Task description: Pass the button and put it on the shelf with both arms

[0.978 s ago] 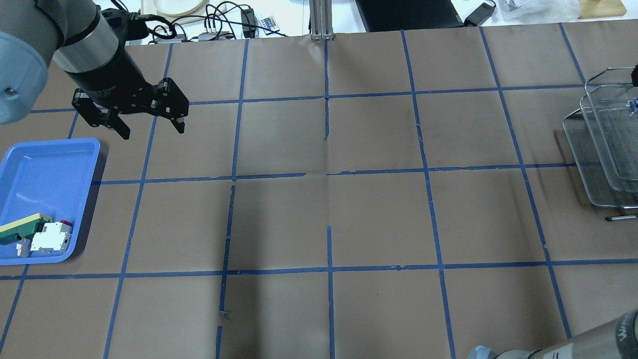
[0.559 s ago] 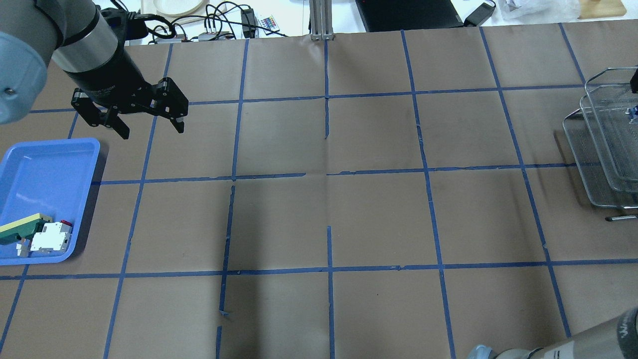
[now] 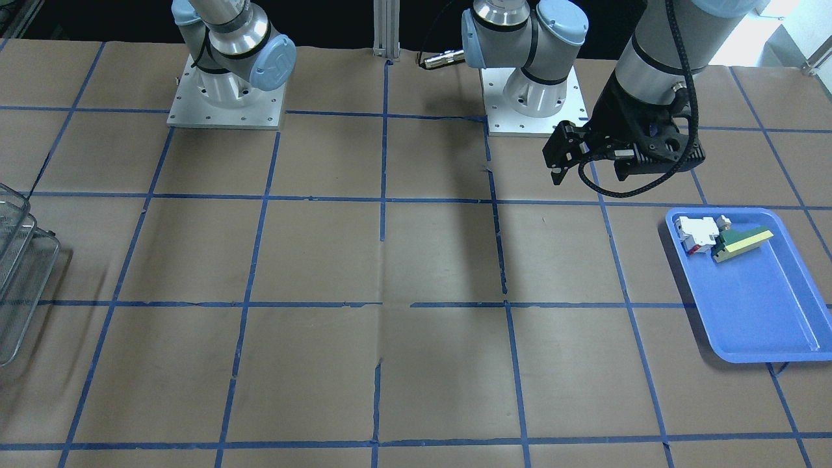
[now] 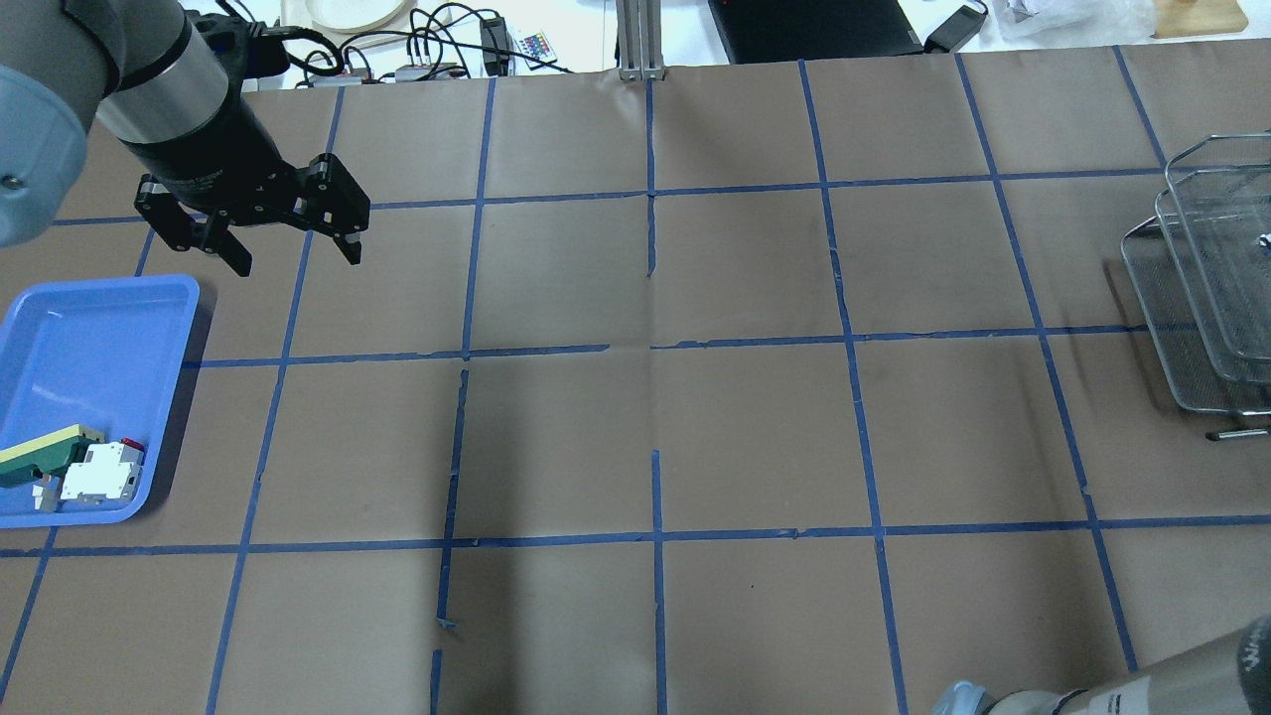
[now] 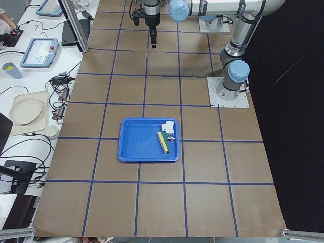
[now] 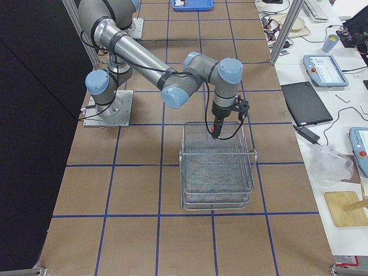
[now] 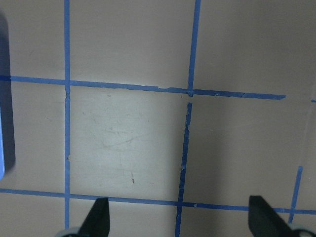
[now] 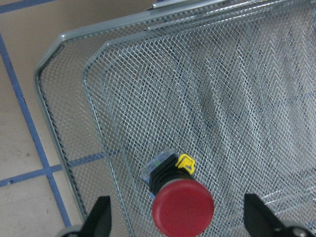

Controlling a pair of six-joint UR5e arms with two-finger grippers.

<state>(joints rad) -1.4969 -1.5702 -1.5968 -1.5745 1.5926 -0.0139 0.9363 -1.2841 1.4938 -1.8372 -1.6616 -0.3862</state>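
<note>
The button [image 8: 182, 205], with its red head and black body, lies on the top tier of the wire-mesh shelf [image 8: 222, 74]. It sits between the spread fingers of my right gripper [image 8: 178, 217], which is open and not touching it. The exterior right view shows that gripper [image 6: 215, 133] just above the shelf [image 6: 217, 172]. In the overhead view the shelf [image 4: 1216, 288] is at the right edge, and only a bluish speck of the button [image 4: 1263, 239] shows. My left gripper [image 4: 297, 261] is open and empty above the table, beside the blue tray's far corner.
A blue tray [image 4: 89, 338] at the table's left holds a white-and-red switch [image 4: 99, 472] and a green-and-yellow part [image 4: 45, 452]. Cables and devices lie beyond the table's far edge. Blue tape lines grid the brown table top.
The right gripper's black tip at the overhead view's right edge has left that view, and the button stays on the shelf. The left gripper has barely moved.
</note>
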